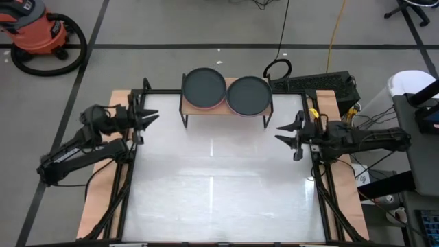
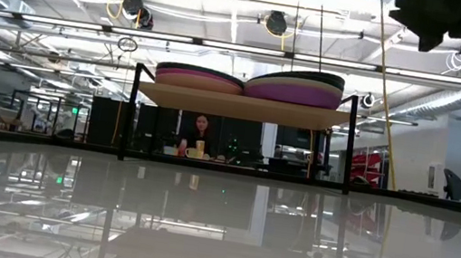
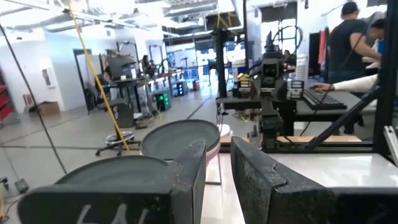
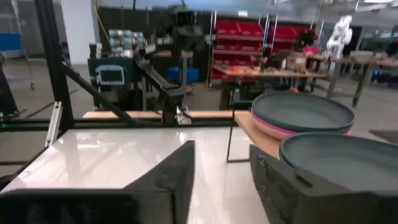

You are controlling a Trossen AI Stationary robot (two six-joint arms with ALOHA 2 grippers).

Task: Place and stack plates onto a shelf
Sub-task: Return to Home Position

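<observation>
The shelf stands at the table's far edge on thin black legs, its wooden top bearing two stacks of plates. The left stack has a dark teal plate on top with pink beneath. The right stack is topped by a dark plate, with purple showing at its side. My left gripper hovers mostly shut at the table's left edge, level with the shelf. My right gripper hovers open at the right edge. Both touch nothing. Both wrist views show the two stacks.
The white tabletop stretches toward the near edge in front of the shelf. A black frame borders the table's sides. People sit at desks in the room beyond. A red vacuum stands on the floor far left.
</observation>
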